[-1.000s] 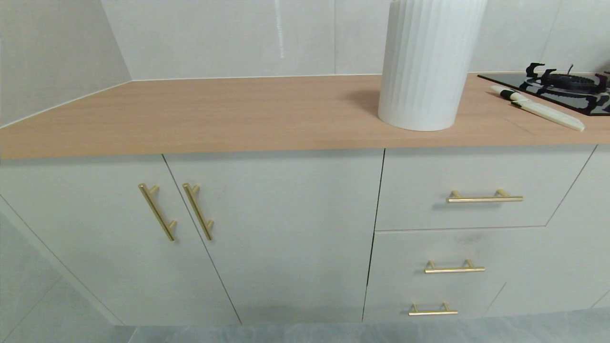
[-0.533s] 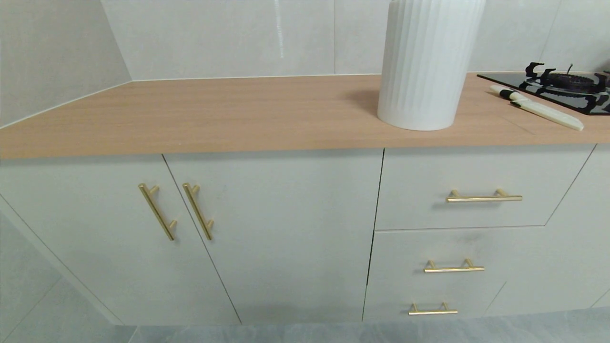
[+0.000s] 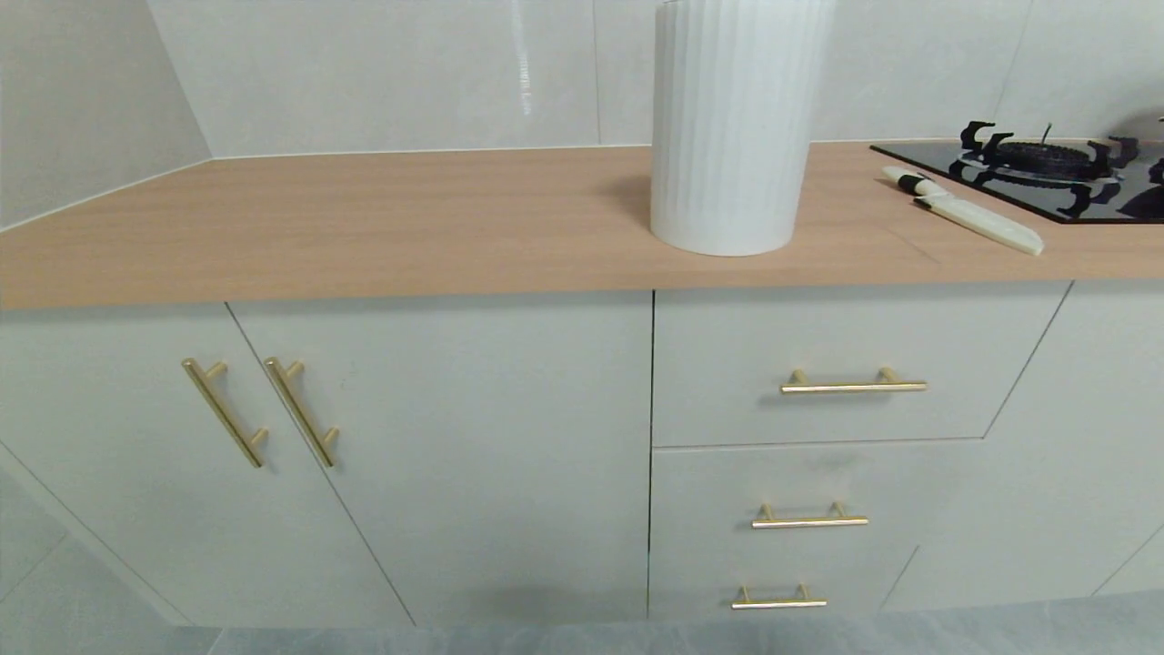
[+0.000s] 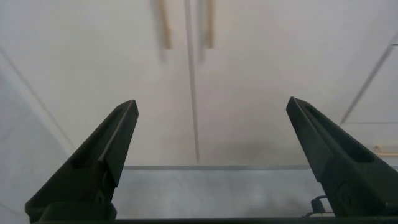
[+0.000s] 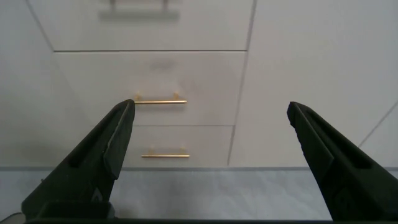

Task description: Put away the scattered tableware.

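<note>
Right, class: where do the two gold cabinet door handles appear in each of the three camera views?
Head view: door handles, lower left, side by side, slanted.
Left wrist view: blurred, straight beyond the open left tool.
Right wrist view: this one faces the drawer handles instead.
Shared landmark: the grey floor along the cabinet's foot.
</note>
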{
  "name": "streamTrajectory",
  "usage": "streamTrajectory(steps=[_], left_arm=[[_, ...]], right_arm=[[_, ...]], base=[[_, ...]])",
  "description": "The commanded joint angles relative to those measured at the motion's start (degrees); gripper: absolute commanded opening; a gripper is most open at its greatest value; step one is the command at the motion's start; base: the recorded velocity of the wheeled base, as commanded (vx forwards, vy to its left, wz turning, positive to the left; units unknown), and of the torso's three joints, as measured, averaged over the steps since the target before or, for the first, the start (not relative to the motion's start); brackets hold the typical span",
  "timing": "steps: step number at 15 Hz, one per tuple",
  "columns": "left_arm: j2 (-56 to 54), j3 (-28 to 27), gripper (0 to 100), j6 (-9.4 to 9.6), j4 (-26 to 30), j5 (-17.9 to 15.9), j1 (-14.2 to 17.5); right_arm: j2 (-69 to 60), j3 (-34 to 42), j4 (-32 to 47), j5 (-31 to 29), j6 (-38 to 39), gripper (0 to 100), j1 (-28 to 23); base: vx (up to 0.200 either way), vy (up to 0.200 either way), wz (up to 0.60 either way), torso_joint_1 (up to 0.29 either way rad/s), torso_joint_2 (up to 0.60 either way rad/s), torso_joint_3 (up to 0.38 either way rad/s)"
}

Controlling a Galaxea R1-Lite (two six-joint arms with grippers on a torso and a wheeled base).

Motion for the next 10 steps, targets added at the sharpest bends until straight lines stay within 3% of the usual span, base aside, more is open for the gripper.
streamTrajectory(steps=[1,9,10], left_arm=[[0.00,0.00,100,-0.07,0.02,0.02,0.01],[0.09,0.00,100,-0.16,0.02,0.02,0.01],[0.09,0.00,100,-0.25,0.02,0.02,0.01]], right_arm=[[0.09,0.00,0.00,0.01,-0.04,100,0.07],[0.09,0.00,0.00,0.01,-0.04,100,0.07],[0.09,0.00,0.00,0.01,-0.04,100,-0.02]], base=[[0.000,-0.200,0.00,0.002,0.00,0.002],[0.000,0.000,0.00,0.000,0.00,0.000],[0.200,0.000,0.00,0.007,0.00,0.002]])
